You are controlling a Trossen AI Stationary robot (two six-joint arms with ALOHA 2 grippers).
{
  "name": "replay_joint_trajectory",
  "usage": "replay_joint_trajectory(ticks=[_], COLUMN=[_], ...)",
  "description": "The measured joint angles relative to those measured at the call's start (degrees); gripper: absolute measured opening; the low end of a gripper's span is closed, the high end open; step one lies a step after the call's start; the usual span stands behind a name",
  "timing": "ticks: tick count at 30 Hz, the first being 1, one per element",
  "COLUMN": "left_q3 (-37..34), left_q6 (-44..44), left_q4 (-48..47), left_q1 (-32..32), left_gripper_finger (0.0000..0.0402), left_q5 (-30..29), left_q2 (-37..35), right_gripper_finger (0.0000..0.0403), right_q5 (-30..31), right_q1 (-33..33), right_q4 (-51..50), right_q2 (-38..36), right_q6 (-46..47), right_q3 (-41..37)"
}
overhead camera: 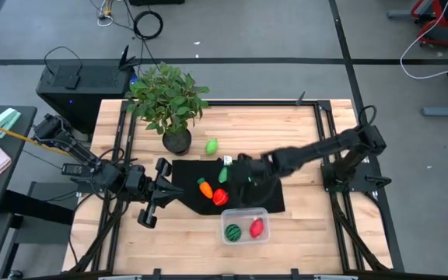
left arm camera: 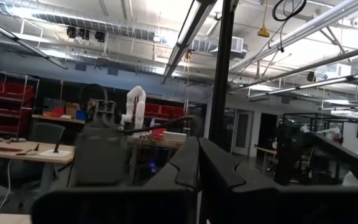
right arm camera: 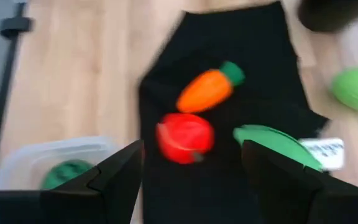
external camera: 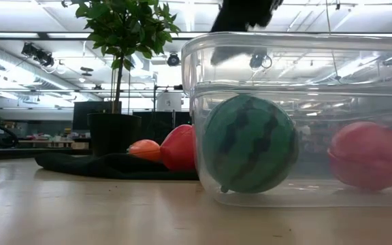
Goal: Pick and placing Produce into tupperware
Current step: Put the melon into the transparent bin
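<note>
Black mat [overhead camera: 264,194] under my right gripper [right arm camera: 191,169], jaws spread, empty, arm reaching across above the red fruit [right arm camera: 185,137] and carrot [right arm camera: 207,89]. Left gripper [overhead camera: 160,194] clenched, parked at table's left. Low view shows melon [external camera: 250,143] inside tub [external camera: 298,61].

mat [overhead camera: 263,194] black | carrot [overhead camera: 204,187] orange | watermelon [overhead camera: 232,231] dark-striped green | tupperware [overhead camera: 243,212] clear
</note>
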Motion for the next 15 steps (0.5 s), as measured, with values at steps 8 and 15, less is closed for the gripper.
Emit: replay_joint_trajectory(ticks=[8, 15], left_q3=[0.0, 0.0], left_q6=[0.2, 0.2], left_q4=[0.0, -0.3], left_q1=[0.0, 0.0], left_gripper_finger=[0.0015, 0.0024], left_q5=[-1.9, -5.5], left_q2=[0.0, 0.0], right_gripper_finger=[0.026, 0.0254], right_q5=[-5.4, -9.9], right_q1=[-10.8, -19.0], right_q4=[-0.6, 1.5], right_q2=[0.0, 0.0], right_q6=[-4.7, -7.6], right_q3=[-1.2, -1.2])
